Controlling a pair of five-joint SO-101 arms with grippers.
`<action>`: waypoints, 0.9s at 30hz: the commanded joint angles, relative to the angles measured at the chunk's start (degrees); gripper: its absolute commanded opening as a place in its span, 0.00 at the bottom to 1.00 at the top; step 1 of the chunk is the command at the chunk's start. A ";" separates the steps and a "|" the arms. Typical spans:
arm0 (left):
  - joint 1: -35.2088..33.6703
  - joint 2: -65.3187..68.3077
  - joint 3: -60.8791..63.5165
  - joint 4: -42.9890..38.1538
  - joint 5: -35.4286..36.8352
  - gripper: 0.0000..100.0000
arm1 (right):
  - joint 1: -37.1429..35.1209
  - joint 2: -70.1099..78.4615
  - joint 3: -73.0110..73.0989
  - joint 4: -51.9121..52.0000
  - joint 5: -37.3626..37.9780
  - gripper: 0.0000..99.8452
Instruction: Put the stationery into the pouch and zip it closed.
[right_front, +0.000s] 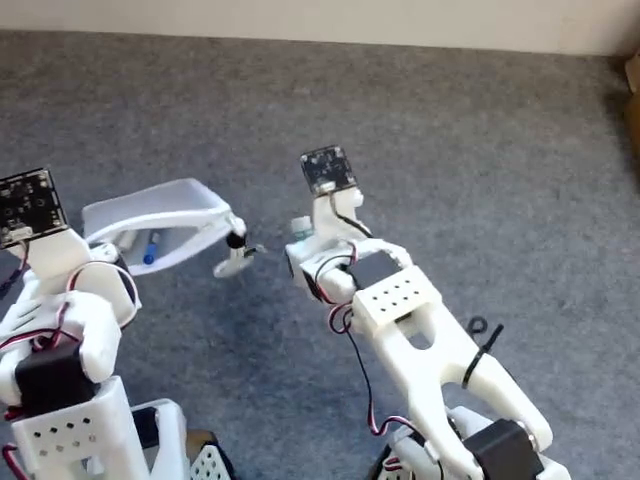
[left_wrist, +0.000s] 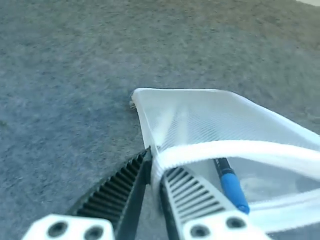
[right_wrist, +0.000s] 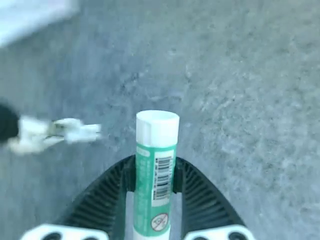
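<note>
Clamping the near rim of the pouch (left_wrist: 210, 120), the left gripper (left_wrist: 154, 165) is closed on the white mesh, and the pouch mouth gapes with a blue pen (left_wrist: 231, 185) lying inside just past the fingers. The right gripper (right_wrist: 155, 162) is closed around a green-and-white glue stick (right_wrist: 156, 165), its white cap pointing away from the wrist, near the pouch but apart from it. Beyond the cap, between stick and pouch, a small white tag (right_wrist: 50, 132) with a black knob hangs from the pouch's end.
</note>
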 joint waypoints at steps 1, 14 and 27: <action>3.74 -0.13 -6.37 1.58 -0.35 0.01 | 0.92 -2.77 0.84 -4.79 -1.32 0.00; 12.97 0.40 -10.77 1.93 -0.35 0.01 | 7.78 -4.00 1.89 -7.52 -1.58 0.00; 12.88 0.40 -4.53 1.41 -0.35 0.01 | 8.57 -37.14 14.99 -7.43 -1.58 0.00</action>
